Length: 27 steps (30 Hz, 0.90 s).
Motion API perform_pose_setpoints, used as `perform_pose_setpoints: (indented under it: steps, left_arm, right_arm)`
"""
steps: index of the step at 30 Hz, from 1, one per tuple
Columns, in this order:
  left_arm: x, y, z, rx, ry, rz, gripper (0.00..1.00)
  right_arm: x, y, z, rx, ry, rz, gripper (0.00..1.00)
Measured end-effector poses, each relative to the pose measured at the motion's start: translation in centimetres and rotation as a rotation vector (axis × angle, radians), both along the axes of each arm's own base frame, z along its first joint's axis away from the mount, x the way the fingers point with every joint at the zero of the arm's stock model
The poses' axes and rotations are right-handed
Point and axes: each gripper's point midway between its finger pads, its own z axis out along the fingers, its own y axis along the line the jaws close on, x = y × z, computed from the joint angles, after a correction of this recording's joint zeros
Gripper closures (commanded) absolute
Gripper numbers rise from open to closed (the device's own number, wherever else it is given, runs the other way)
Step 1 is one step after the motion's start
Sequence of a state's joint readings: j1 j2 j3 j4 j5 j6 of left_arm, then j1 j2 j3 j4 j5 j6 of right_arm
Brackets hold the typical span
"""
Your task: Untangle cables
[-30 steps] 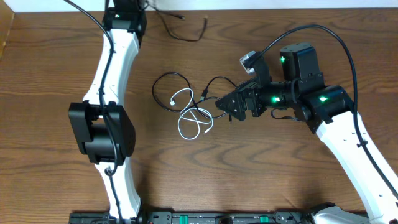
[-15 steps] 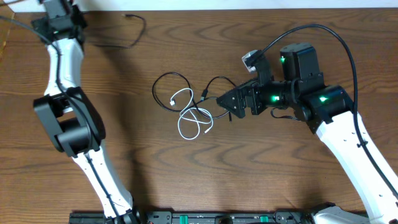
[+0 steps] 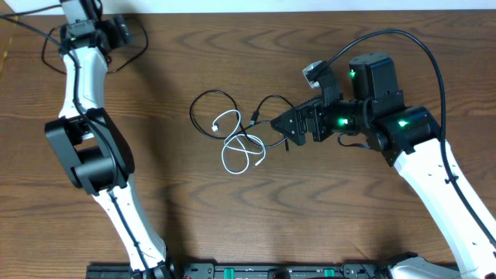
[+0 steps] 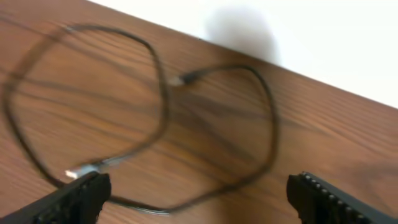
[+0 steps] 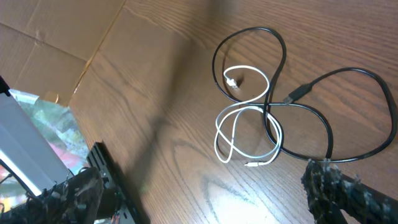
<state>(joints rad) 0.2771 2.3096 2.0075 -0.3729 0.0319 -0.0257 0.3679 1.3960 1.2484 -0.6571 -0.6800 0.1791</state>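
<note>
The left claw (image 4: 199, 198) is hovering wide open and empty over a black cable (image 4: 163, 99). The right claw (image 3: 280, 133) is gaping empty beside the tangled white cable (image 5: 216, 140).

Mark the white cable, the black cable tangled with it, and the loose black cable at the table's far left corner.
white cable (image 5: 247, 66), right wrist view, top of its upper loop.
tangled black cable (image 5: 267, 28), right wrist view, top of its big loop.
loose black cable (image 4: 165, 106), left wrist view, strand crossing the middle.
</note>
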Motion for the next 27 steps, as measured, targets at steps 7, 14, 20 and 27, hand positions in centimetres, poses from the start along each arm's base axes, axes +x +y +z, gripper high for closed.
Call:
perform_pose_setpoints:
  steps: [7, 14, 20, 27]
  left_arm:
    - [-3.0, -3.6, -3.3, -0.118, 0.181, -0.074, 0.00]
    - [-6.4, -9.4, -4.8, -0.419, 0.310, -0.194, 0.00]
    - [-9.2, -15.7, -4.7, -0.634, 0.430, -0.293, 0.01]
    - [-15.0, -20.8, -6.2, -0.606, 0.724, -0.286, 0.05]
  right_arm:
    - [-0.1, 0.0, -0.1, -0.003, 0.005, -0.001, 0.01]
    - [0.9, -2.1, -2.1, -0.116, 0.054, -0.142, 0.01]
    - [1.5, -3.6, -3.1, -0.186, 0.081, -0.240, 0.01]
    - [0.9, -4.3, -4.0, -0.225, 0.123, -0.261, 0.01]
